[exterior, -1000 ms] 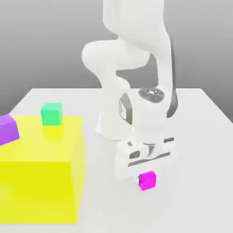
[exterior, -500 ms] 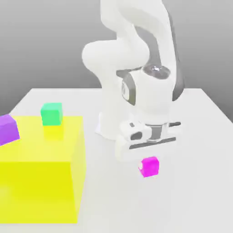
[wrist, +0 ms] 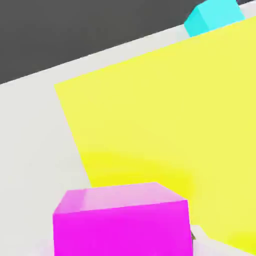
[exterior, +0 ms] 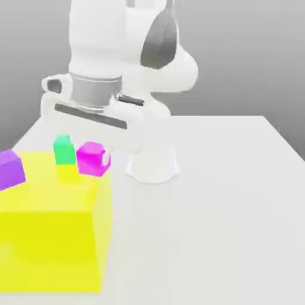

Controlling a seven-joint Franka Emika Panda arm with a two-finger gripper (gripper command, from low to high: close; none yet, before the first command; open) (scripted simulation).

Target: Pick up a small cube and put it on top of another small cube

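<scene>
From the outside camera, I see my big white arm reaching over to the exterior view's left. My hand (exterior: 95,156) is pinching the pink cube (exterior: 92,159). The pink cube is up by the corner of the big yellow block (exterior: 50,250), near the green cube (exterior: 64,150). I cannot tell if those two cubes touch. The green cube sits on the yellow block. A purple cube (exterior: 9,170) is there too, at the exterior view's left edge. The block stands on the white desk (exterior: 208,238). From the hand camera, I see the pink cube up close, with the yellow block behind it. A bright blue cube (wrist: 215,15) is by the block's far edge.
</scene>
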